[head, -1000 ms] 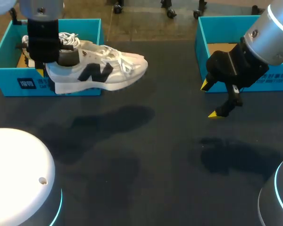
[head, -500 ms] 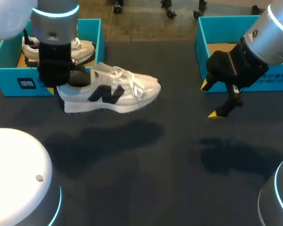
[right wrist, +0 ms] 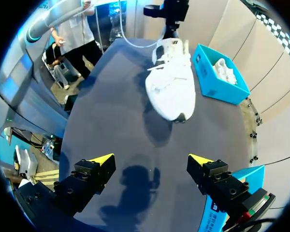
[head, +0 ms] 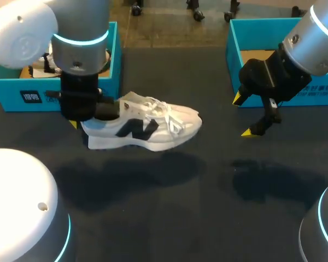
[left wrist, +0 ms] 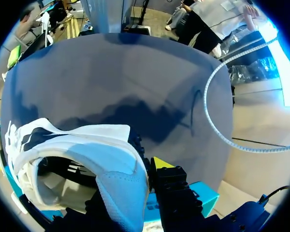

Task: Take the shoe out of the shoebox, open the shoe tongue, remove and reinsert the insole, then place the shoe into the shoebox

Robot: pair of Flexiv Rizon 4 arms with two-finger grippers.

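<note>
A white sneaker (head: 147,128) with a dark side logo hangs level above the dark table, toe pointing right. My left gripper (head: 89,116) is shut on its heel collar, one finger inside the opening and the yellow tip (left wrist: 159,163) of the other outside. The left wrist view looks down into the shoe (left wrist: 87,150). The teal shoebox (head: 44,97) stands behind, at the far left. My right gripper (head: 243,115) hovers open and empty in front of the right box. In the right wrist view the sneaker (right wrist: 171,84) hangs well ahead of the gripper's (right wrist: 150,159) spread fingers.
A second white shoe (head: 49,63) lies in the left shoebox. Another teal box (head: 232,43) stands at the back right, a brown bottom showing inside it. Bare dark table (head: 169,207) spreads below the shoe and toward the front.
My left arm has carried the sneaker out from over the left shoebox, rightward, toward the front and lower over the table. The right arm has kept still.
</note>
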